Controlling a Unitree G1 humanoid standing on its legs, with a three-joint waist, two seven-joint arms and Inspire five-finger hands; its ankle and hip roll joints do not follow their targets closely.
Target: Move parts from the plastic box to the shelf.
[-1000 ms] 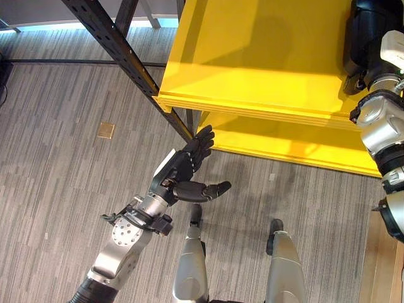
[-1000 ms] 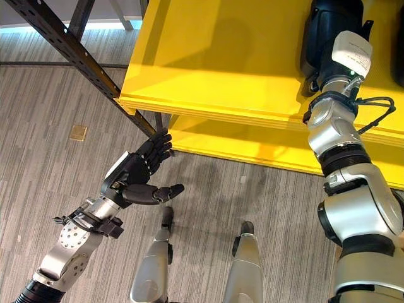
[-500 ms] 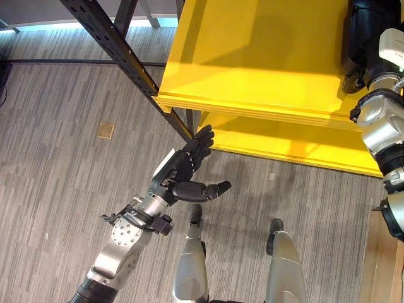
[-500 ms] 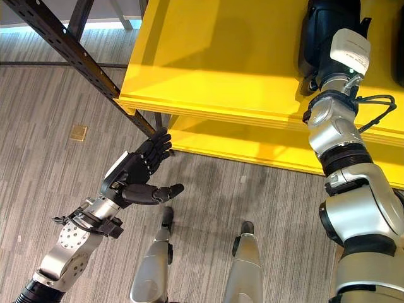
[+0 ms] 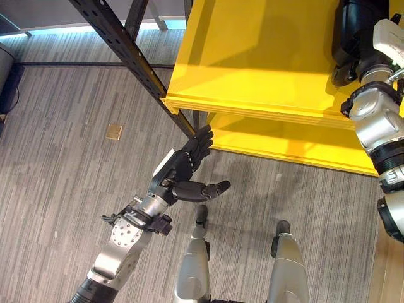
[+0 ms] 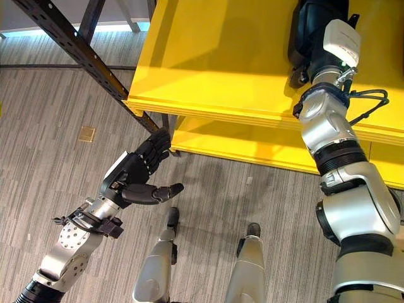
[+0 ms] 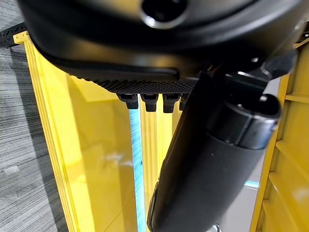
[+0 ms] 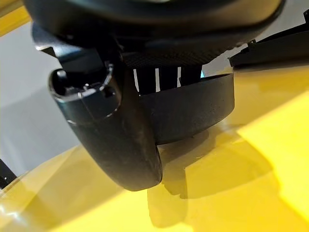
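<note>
- Left hand (image 5: 180, 170): black, with jointed black fingers (image 5: 201, 142), a thick thumb and a white plate on its back.
- Left forearm (image 5: 124, 243): silver-grey metal, a round disc with small screw holes at the wrist, a black bracket clamped beside it, and a black sleeve lower down.
- Right hand (image 6: 314, 28): dark and bulky, with a white cover bearing a small label.
- Right arm (image 6: 341, 170): rounded silver-grey segments divided by black rings, with a thin black cable looping at the wrist.
</note>
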